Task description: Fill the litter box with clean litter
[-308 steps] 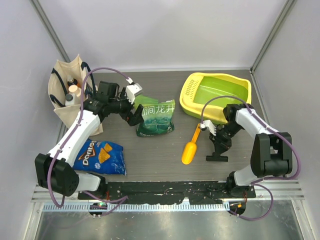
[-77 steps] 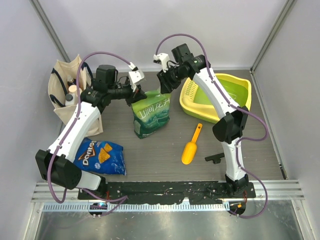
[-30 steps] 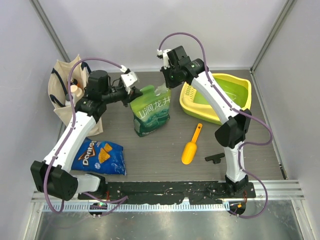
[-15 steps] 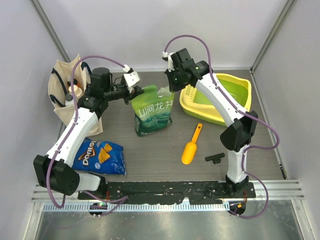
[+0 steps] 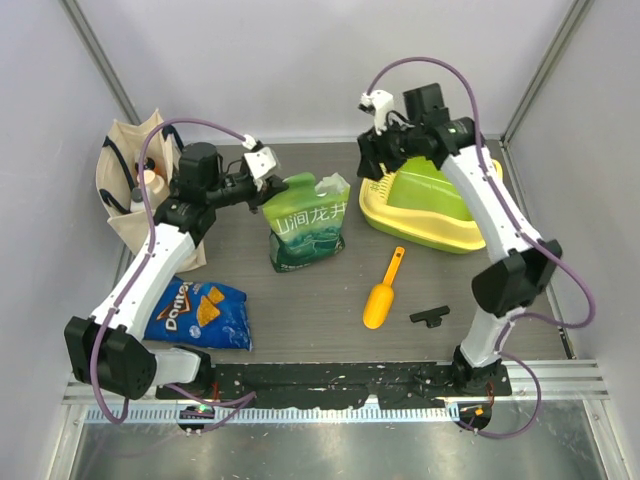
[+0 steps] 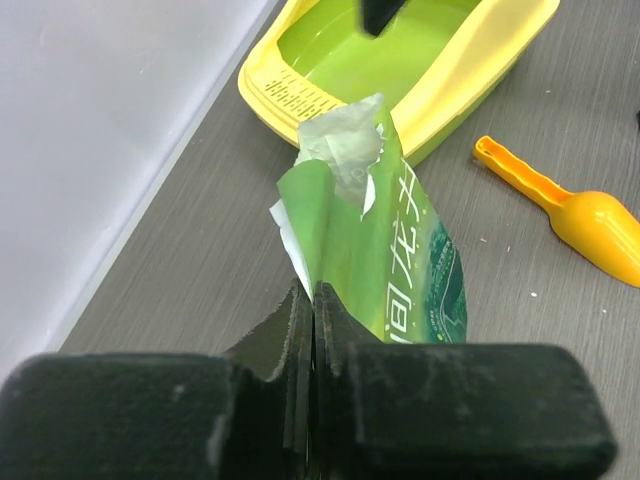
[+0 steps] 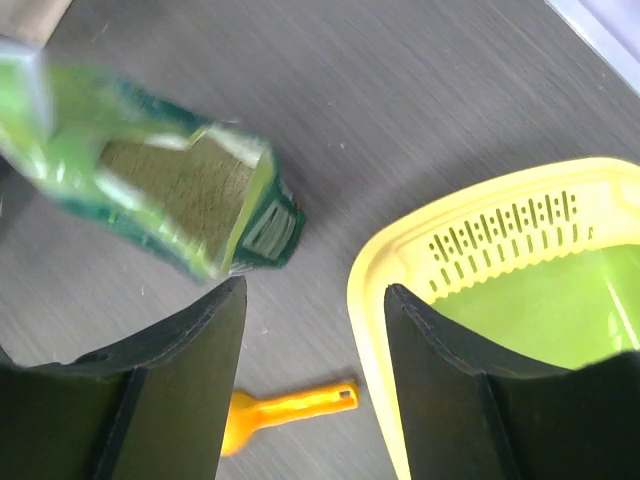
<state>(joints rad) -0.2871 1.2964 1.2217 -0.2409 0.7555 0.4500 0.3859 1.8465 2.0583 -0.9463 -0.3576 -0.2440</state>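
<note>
The litter box (image 5: 421,233), yellow rim and lime-green basin, stands at the back right and shows no litter in its basin (image 6: 400,50) (image 7: 398,262). A green pouch (image 5: 307,230) stands upright at the centre with its top open. Beige-brown clean litter (image 7: 185,180) shows inside the pouch (image 7: 262,222). My left gripper (image 5: 268,180) is shut on the pouch's top left corner (image 6: 300,215), with the jaws pressed together on the film (image 6: 313,300). My right gripper (image 5: 372,163) hangs open and holds nothing above the box's slotted end (image 7: 315,290).
An orange scoop (image 5: 382,295) (image 6: 580,210) (image 7: 285,408) lies on the table in front of the box. A blue Doritos bag (image 5: 200,312) lies front left, a canvas tote (image 5: 135,205) stands against the left wall, and a small black part (image 5: 432,317) lies front right.
My right gripper has let go of the pouch's top right corner, opened, and swung right to above the litter box. The left gripper still holds the pouch upright.
</note>
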